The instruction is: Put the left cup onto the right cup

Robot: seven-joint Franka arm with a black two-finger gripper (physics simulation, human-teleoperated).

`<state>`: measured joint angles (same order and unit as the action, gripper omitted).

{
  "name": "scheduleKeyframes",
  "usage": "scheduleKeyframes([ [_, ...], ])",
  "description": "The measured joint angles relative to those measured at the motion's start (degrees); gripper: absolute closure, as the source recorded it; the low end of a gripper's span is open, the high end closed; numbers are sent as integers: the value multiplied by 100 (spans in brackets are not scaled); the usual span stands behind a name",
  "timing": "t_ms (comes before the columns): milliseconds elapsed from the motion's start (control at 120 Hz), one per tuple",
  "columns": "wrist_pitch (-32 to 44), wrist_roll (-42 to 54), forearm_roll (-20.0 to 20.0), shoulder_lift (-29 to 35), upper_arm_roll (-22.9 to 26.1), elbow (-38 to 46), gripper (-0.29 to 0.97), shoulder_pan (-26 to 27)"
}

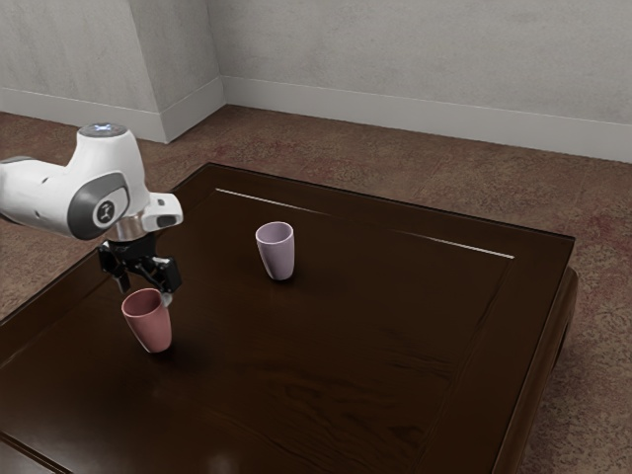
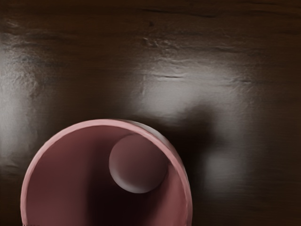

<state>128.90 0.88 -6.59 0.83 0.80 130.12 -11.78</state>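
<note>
A pink cup [image 1: 147, 321] stands upright on the dark wooden table [image 1: 375, 326], toward the exterior view's left. My gripper [image 1: 146, 284] hangs straight over it, open, its fingertips just above the rim and apart from it. In the wrist view I look down into the pink cup [image 2: 70, 188], with its pale bottom showing directly under my hand. A lilac cup [image 1: 276, 250] stands upright farther back and toward the exterior view's right, about three cup heights from the pink one.
The table has a raised rim [image 1: 538, 336] all round. Patterned carpet [image 1: 592, 197] surrounds it, and a pale wall runs along the back.
</note>
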Motion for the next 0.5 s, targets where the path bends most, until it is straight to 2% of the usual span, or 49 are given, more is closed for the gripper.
scheduleKeyframes([
  [192,20,-50,14,2,180,6,0,-182],
  [500,49,-152,25,-138,384,-1,0,-1],
])
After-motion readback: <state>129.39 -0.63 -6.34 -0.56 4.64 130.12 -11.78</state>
